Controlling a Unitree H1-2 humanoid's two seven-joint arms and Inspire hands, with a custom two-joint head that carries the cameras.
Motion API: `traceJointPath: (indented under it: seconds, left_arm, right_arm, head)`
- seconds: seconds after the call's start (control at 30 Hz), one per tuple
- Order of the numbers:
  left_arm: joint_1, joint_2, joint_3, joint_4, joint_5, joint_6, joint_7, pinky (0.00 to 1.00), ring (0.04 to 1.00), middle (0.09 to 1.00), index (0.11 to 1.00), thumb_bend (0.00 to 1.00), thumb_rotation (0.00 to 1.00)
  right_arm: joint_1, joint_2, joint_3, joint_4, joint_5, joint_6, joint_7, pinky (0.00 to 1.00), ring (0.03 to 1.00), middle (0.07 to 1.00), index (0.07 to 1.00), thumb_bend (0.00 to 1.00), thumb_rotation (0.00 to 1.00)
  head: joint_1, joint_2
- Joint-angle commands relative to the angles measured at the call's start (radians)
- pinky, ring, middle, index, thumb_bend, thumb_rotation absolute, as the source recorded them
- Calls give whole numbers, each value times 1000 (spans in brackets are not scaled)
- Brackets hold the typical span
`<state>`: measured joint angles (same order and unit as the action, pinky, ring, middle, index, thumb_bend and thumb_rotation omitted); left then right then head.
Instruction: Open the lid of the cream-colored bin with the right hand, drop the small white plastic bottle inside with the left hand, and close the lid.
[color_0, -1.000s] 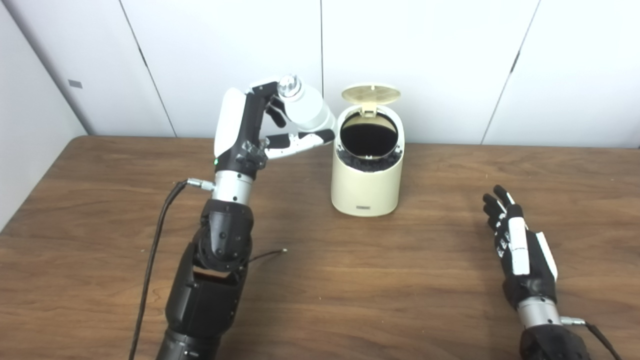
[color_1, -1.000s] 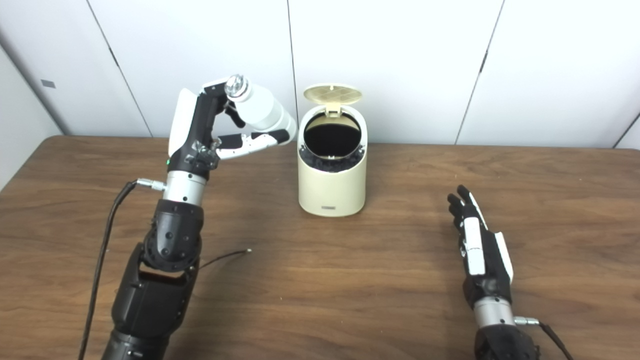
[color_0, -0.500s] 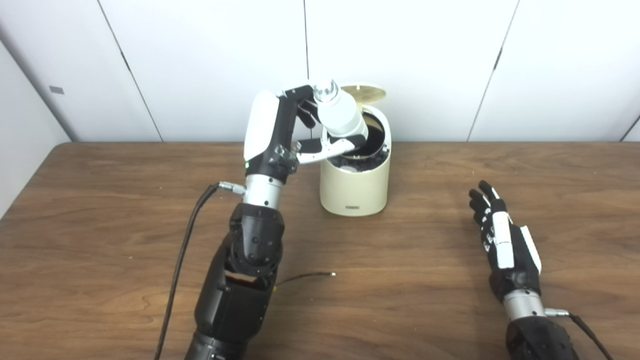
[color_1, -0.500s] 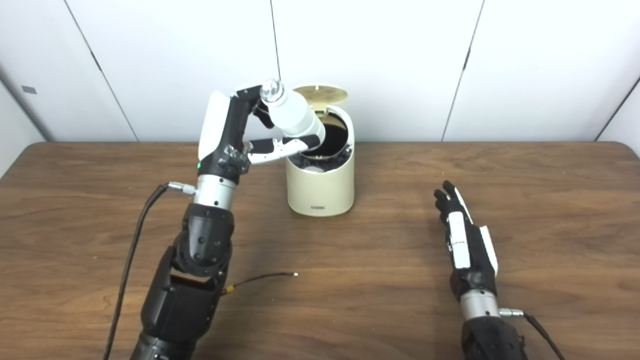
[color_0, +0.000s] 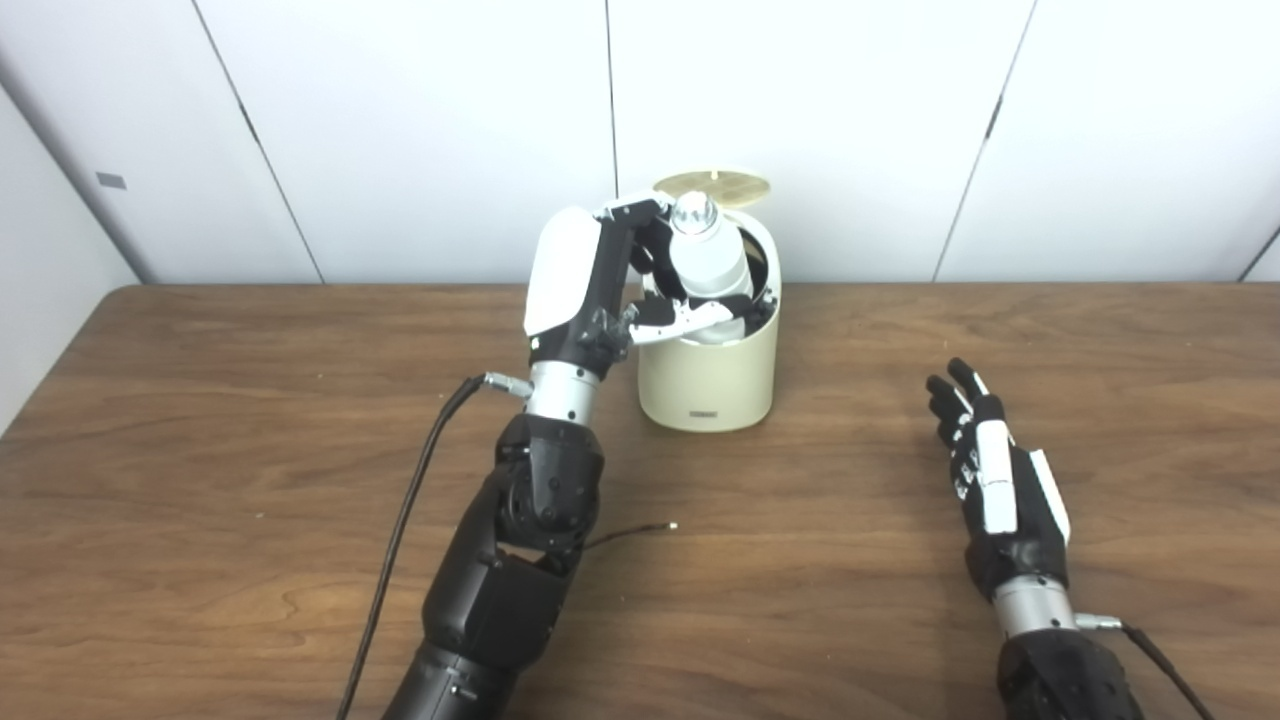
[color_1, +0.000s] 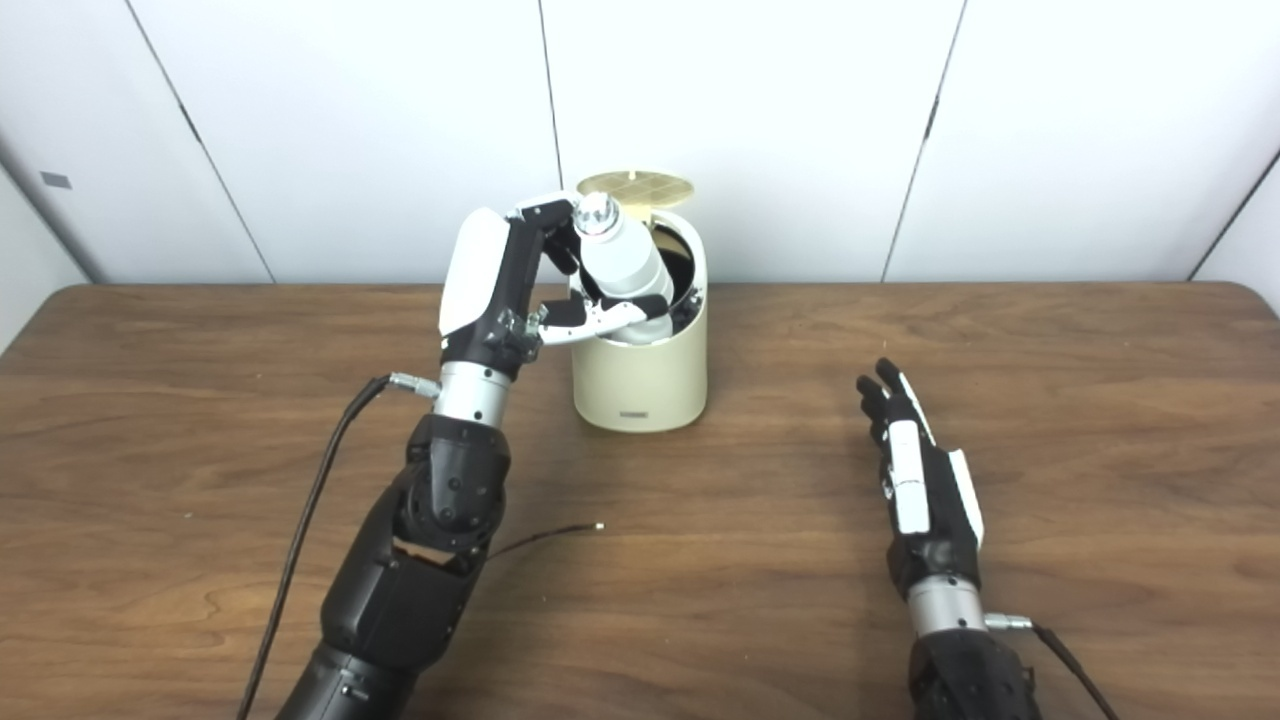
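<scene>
Left hand (color_0: 640, 290) clamped on bottle (color_0: 708, 262), tilted over open bin (color_0: 708, 375) mouth, upper centre; lid (color_0: 711, 183) up. Advise: centre bottle over opening, then release. Right hand (color_0: 990, 480) idle, fingers apart, lower right above table (color_0: 200, 480).

Plastic bin on a wood-grain desk and bottle in the left hand.
The desk (color_0: 200, 420) is brown wood grain with a smooth, low sheen. The cream bin (color_0: 708, 375) looks like matt plastic. The white bottle (color_0: 708, 262) is smooth plastic with a shiny, clear-looking cap. The left hand (color_0: 610, 290) has glossy white and black shells.
</scene>
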<state>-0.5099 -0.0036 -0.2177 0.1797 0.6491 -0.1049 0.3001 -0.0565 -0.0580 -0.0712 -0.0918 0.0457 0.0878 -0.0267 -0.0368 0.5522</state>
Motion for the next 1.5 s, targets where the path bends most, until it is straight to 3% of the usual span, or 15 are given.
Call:
traceJointPath:
  seconds: [0.0, 0.2, 0.33, 0.67, 0.87, 1.13, 1.3, 1.47]
  left_arm:
    - [-62, 0, 0, 12, 24, -60, 72, 399, 443, 436, 485, 525, 0]
    - [-84, -5, 9, 72, 25, -93, 144, 313, 380, 419, 485, 523, 0]
    - [-99, 0, 9, 101, 27, -124, 178, 302, 365, 419, 485, 522, 0]
    - [-106, 4, 9, 107, 48, -120, 213, 299, 362, 420, 485, 522, 0]
    - [-103, 1, 9, 108, 29, -115, 186, 322, 383, 420, 485, 522, 0]
    - [-93, 2, 6, 80, 36, -24, 116, 390, 436, 440, 485, 525, 0]
    - [-92, 14, -2, 73, 50, 27, 73, 483, 528, 474, 487, 525, 0]
    - [-94, 30, -25, 67, 92, 68, 64, 527, 562, 475, 493, 527, 0]
  right_arm:
    - [-30, 5, 5, -12, -2, -34, 4, 960, 943, 907, 931, 549, 979]
    - [-30, 15, 1, -23, 15, -27, 1, 949, 937, 898, 929, 541, 957]
    - [-27, 7, 8, -30, 0, -20, 3, 928, 933, 894, 924, 524, 986]
    - [-20, 7, 19, -52, -1, 4, 4, 922, 926, 885, 906, 528, 973]
    - [-19, 15, 17, -67, 4, 24, -3, 923, 923, 879, 909, 533, 971]
    - [-20, 7, 16, -60, 9, 12, 6, 912, 919, 877, 918, 540, 966]
    - [-19, 7, 14, -58, 15, 10, 7, 913, 918, 877, 918, 541, 957]
    - [-16, 3, 20, -64, 6, 17, 8, 909, 919, 877, 918, 535, 977]
  head:
    - [-2, 0]
    - [-3, -2]
    - [-4, -2]
    - [-1, 7]
    - [0, 11]
    - [6, 16]
    - [7, 17]
    - [8, 12]
